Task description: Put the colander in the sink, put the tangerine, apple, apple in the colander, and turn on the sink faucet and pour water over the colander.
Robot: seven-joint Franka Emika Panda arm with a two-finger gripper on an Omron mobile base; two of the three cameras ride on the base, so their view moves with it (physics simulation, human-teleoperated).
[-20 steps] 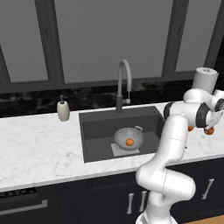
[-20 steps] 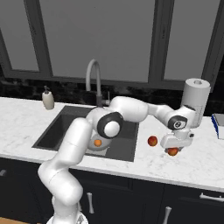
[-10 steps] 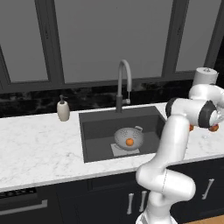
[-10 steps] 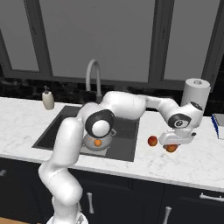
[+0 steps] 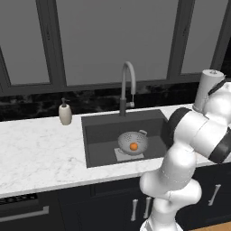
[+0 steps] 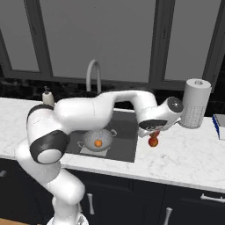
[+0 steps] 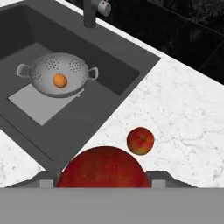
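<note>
My gripper [image 7: 104, 175] is shut on a red apple [image 7: 104, 168], held above the marble counter just right of the sink [image 7: 131, 74]. From the right base view the gripper [image 6: 154, 131] hangs over the other apple [image 6: 153, 141], which rests on the counter [image 7: 140, 141]. Inside the dark sink [image 5: 97, 131] stands the grey colander [image 5: 133, 142] [image 6: 97, 139] [image 7: 57, 72] on the lighter bottom panel. The orange tangerine [image 5: 133, 146] [image 6: 98, 143] [image 7: 60, 80] lies in it. Behind the basin rises the sink faucet [image 5: 127, 85] [image 6: 93, 74]; no water runs from it.
A paper towel roll [image 6: 195, 103] [image 5: 205, 90] stands at the back right of the counter. A soap bottle [image 5: 65, 113] [image 6: 47, 97] sits left of the sink. A blue object [image 6: 219, 125] lies at the far right edge. Dark windows line the back wall.
The jaws have closed on one apple. The hand has lifted it off the counter and moved left, over the other apple and nearer the sink.
</note>
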